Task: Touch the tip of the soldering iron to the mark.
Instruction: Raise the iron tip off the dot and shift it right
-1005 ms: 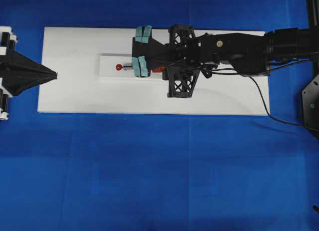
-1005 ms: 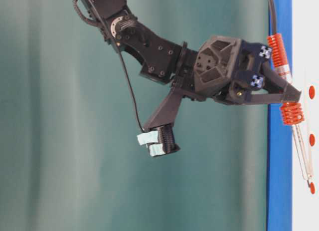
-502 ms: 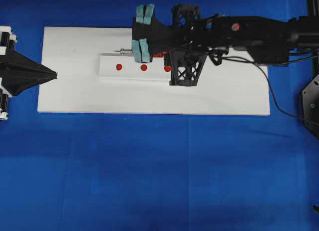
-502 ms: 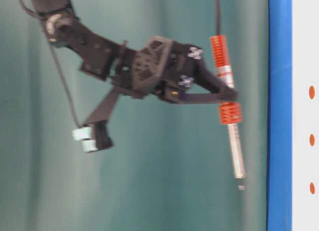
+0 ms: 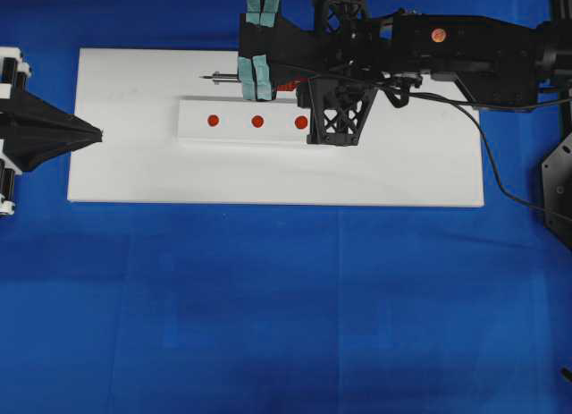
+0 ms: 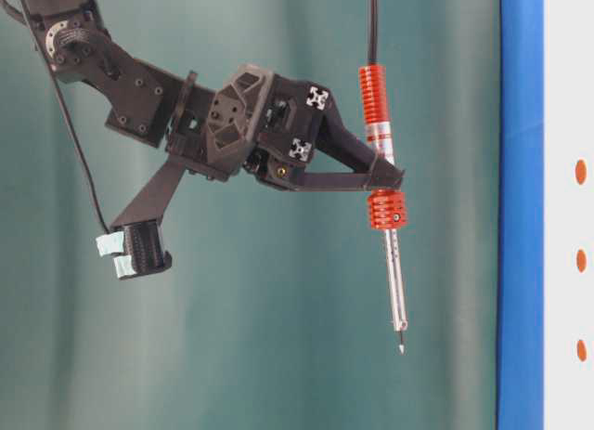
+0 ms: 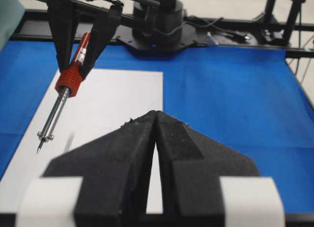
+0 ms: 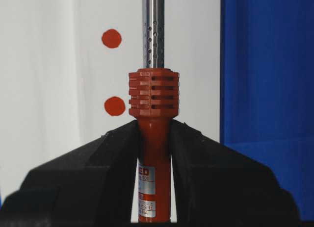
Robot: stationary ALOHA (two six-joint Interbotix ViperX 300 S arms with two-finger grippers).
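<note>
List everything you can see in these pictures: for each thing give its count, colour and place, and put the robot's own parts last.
soldering iron: one, red-orange handle, silver shaft, held in the air off the board.
tip: one, dark, at the shaft's free end, touching nothing.
cord: one, black, trailing off to the overhead view's right.
marks: three, red, in a row on the raised strip.
strip: one, white, on the board.
board: one, white, on the cloth.
cloth: one, blue, covering the table.
right gripper: one, black, shut on the handle.
left gripper: one, black, shut, at the board's edge.
</note>
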